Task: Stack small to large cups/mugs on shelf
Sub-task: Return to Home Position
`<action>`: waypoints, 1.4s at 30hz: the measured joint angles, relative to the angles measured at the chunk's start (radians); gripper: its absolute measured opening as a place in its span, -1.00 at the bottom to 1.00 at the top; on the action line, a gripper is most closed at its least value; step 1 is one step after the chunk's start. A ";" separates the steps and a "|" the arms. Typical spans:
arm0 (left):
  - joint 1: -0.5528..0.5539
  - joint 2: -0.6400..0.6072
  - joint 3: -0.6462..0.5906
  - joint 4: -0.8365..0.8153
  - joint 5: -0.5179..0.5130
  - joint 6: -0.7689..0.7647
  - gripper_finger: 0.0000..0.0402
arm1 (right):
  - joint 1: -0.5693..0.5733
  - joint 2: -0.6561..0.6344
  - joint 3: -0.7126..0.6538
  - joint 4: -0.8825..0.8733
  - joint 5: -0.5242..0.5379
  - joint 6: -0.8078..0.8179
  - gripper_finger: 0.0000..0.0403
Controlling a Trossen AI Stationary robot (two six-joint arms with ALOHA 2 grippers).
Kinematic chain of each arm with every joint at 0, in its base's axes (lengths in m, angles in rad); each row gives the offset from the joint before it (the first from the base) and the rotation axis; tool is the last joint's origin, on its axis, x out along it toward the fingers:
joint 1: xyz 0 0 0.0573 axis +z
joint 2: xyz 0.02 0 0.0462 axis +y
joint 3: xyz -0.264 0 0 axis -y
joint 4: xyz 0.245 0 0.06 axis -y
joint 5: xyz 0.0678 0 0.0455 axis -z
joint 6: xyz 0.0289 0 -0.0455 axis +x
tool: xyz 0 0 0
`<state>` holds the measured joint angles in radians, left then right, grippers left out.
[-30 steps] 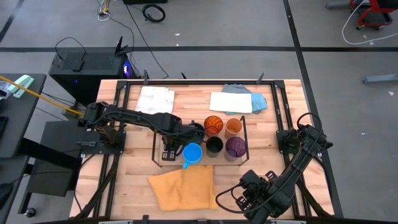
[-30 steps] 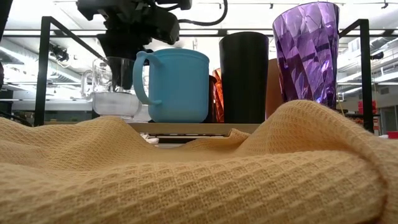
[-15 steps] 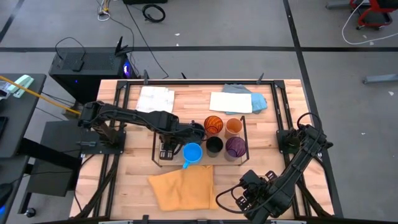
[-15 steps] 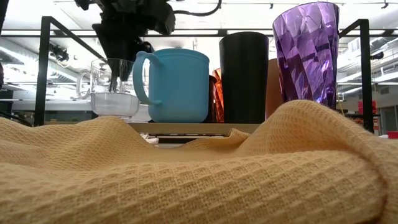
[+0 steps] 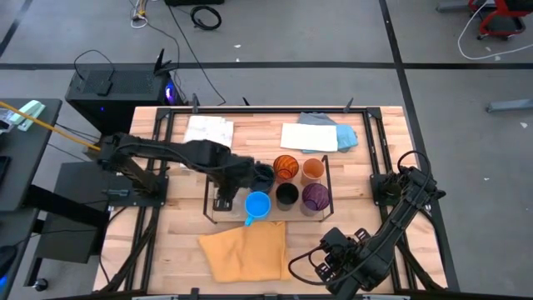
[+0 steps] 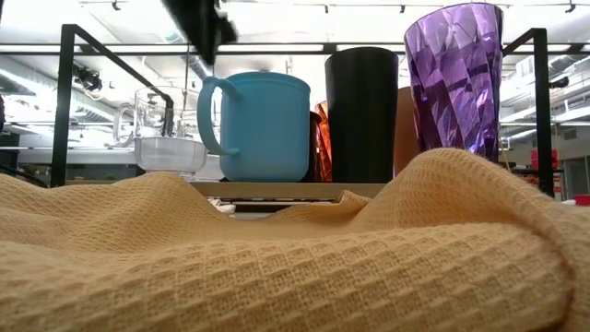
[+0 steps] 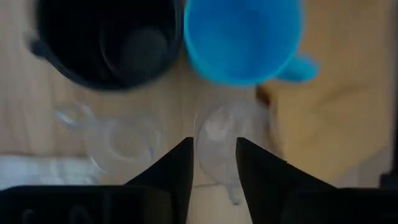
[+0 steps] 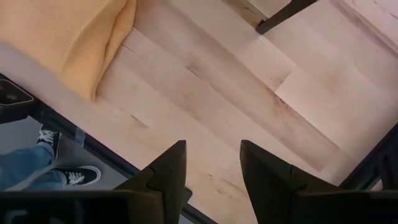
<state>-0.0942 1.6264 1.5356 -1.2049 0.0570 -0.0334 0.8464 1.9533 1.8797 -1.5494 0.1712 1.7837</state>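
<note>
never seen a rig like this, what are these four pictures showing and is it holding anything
These are two dark robot arms at a wooden table, each ending in a two-finger gripper. One picture looks straight down from above, one looks level across the tabletop, and two come from cameras on the arms' wrists. A low wire-framed shelf carries a blue mug, a black cup, a purple cup, two orange cups, a dark mug and two clear glasses. A yellow cloth lies in front; other cloths lie at the back. The left gripper hangs above the clear glasses, open and empty. The right gripper waits near the table's front edge, also open and empty.
</note>
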 joint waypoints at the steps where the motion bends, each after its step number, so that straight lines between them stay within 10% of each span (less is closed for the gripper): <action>1: -0.003 -0.005 0.031 0.001 0.000 0.000 -0.35 | 0.000 0.000 0.000 0.000 0.000 -0.004 -0.23; 8: 0.000 -0.132 0.197 0.442 0.003 0.095 -0.35 | -0.002 -0.017 0.000 -0.006 0.046 -0.015 -0.23; 18: 0.171 -0.430 -0.351 1.483 0.070 -0.110 -0.44 | -0.002 -0.153 -0.053 -0.017 0.237 -0.001 -0.23; 42: 0.264 -1.009 -1.168 1.782 -0.038 -0.172 -0.62 | -0.147 -0.552 -0.332 0.120 0.358 -0.179 -0.24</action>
<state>0.1697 0.6178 0.3680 0.5776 0.0193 -0.2052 0.6996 1.4016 1.5478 -1.4295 0.5290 1.6052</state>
